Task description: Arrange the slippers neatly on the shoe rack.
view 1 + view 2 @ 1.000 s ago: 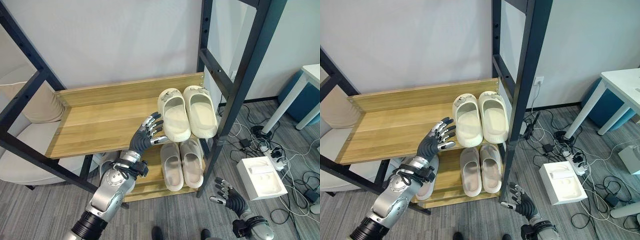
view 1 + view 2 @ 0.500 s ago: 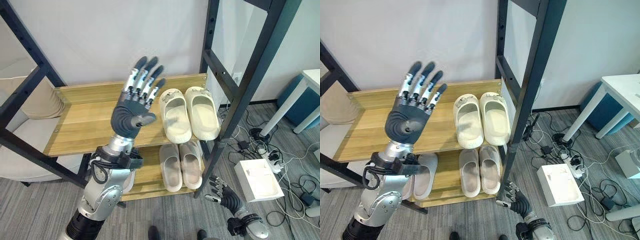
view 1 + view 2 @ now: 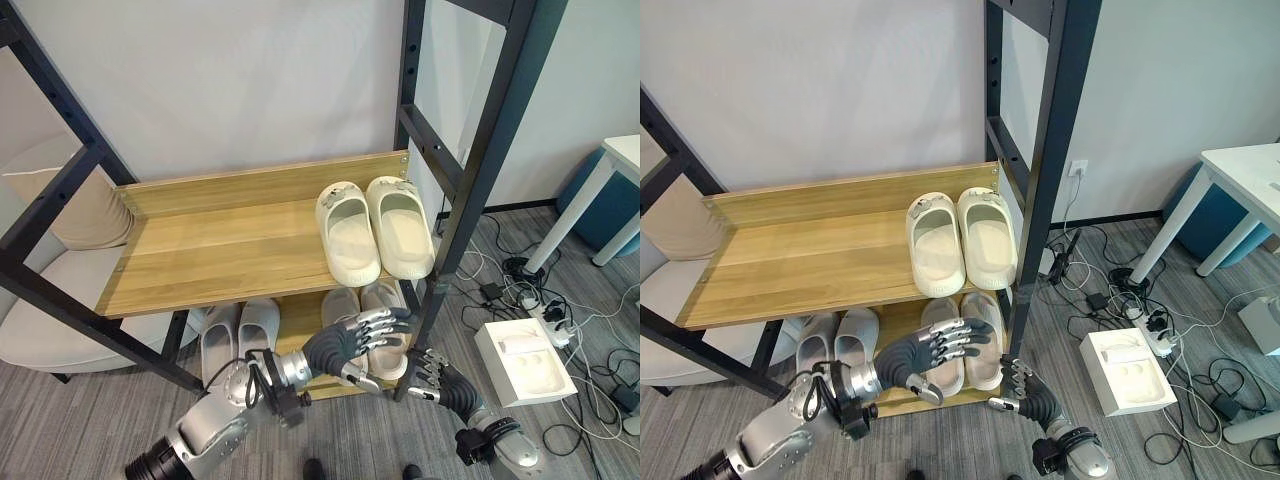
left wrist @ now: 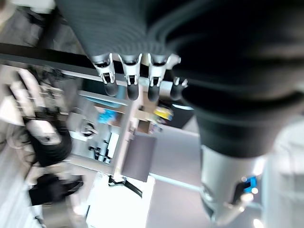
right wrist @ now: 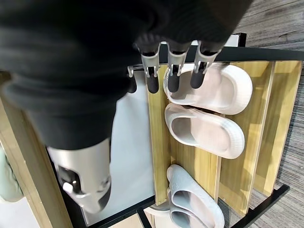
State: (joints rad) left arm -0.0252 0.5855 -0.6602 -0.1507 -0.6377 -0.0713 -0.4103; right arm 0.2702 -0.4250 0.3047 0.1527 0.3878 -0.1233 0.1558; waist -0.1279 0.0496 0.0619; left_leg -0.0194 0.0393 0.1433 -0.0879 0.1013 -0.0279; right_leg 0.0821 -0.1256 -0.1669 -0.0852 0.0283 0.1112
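Note:
The shoe rack's upper wooden shelf (image 3: 220,250) carries a cream pair of slippers (image 3: 400,230) side by side at its right end. On the lower shelf a beige pair (image 5: 209,128) lies at the right and a pale grey pair (image 3: 240,335) at the left. My left hand (image 3: 335,347) hovers in front of the beige pair, fingers straight and spread, holding nothing, and covers part of that pair. My right hand (image 3: 445,385) is open just right of it, near the rack's front right post (image 3: 455,225), also holding nothing.
A white box (image 3: 525,355) lies on the floor to the right among cables and a power strip (image 3: 548,318). A white table leg (image 3: 570,215) stands further right. A beige cushioned seat (image 3: 60,200) sits behind the rack's left side.
My left hand has moved at about the same height from before the upper shelf to in front of the lower shelf's beige pair. My right hand has moved up slightly. The slippers have not moved.

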